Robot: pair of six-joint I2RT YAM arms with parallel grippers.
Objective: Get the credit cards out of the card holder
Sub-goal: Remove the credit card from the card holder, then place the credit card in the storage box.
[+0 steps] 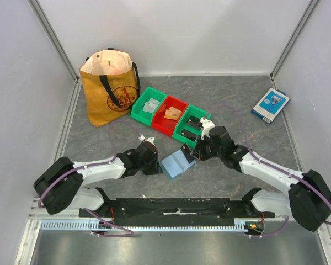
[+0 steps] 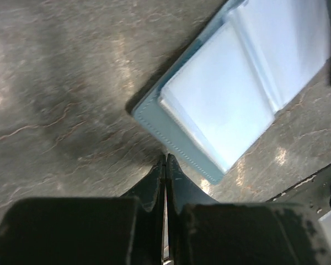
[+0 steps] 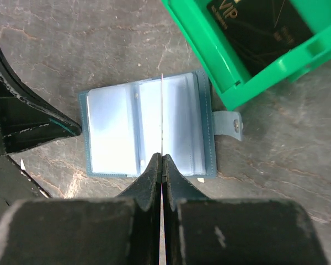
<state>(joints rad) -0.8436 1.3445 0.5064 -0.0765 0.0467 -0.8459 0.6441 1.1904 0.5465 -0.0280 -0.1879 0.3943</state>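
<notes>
one blue card holder (image 3: 115, 132) lying open, left gripper (image 2: 165, 163) closed empty, right gripper (image 3: 162, 160) pinching a black card

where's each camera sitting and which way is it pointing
top external: above and behind left arm and right arm, looking down on the table; both show.
left wrist: down past the shut left tool at a card holder corner.
right wrist: down past the shut right tool, pinching a black card.
all three share the card holder.

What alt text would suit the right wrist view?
The shut right hand pinches a thin sheet, seen edge-on, above the open blue card holder. A green bin holding a black card lies beyond.
</notes>
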